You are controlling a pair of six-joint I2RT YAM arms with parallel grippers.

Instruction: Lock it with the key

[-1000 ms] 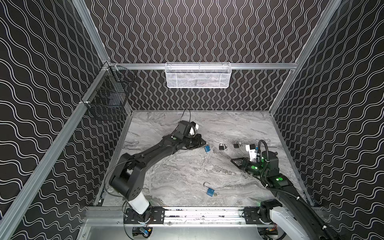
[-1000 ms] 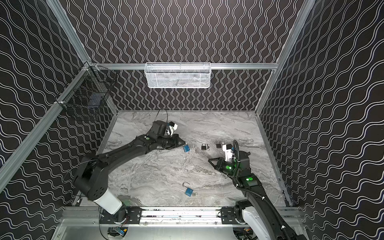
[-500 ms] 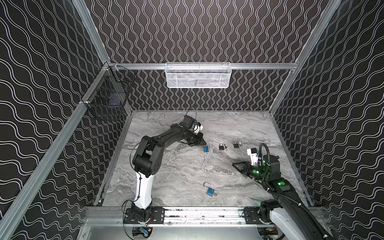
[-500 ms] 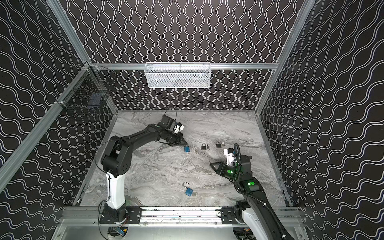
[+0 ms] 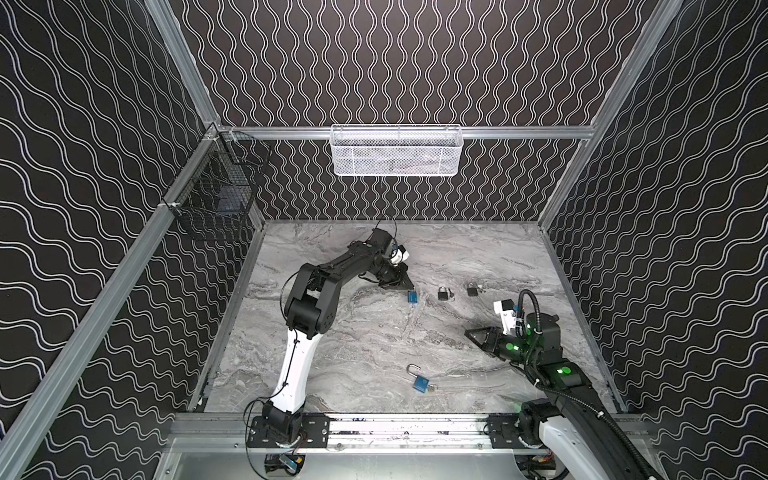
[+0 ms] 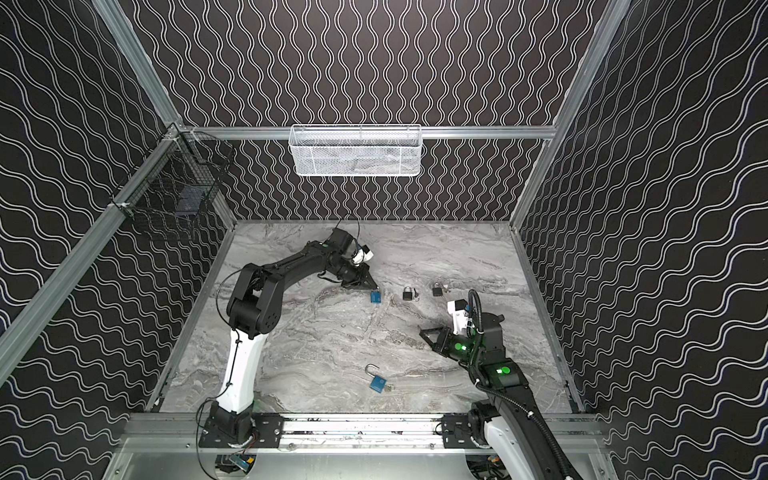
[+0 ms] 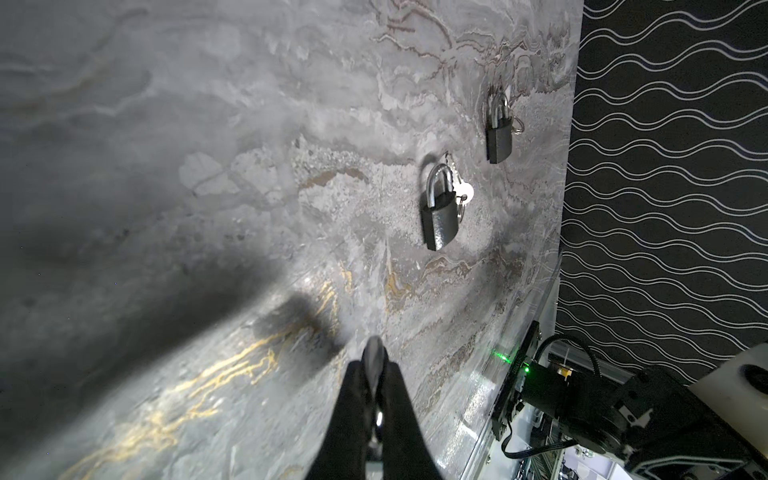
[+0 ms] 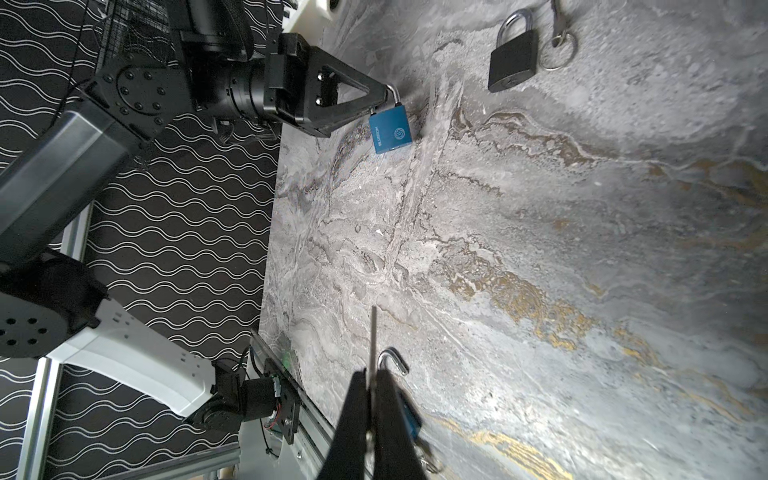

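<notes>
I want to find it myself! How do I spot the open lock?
Start at the metal rail along the front edge of the marble table. Just behind its middle lies a blue padlock, alone. No pincer holds it, unlike the other blue padlock farther back in the left pincer, and its silver loop is swung open.

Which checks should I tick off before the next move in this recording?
1. Left pincer shut on the held blue padlock by its shackle: ok.
2. Right pincer shut on a thin metal blade, apparently the key: ok.
3. Its keyhole facing the key: cannot tell.
4. Key lined up at that padlock: not ok, they are well apart in both top views.
5. Other blue padlock, shackle open, lying apart from both pincers: ok.
</notes>
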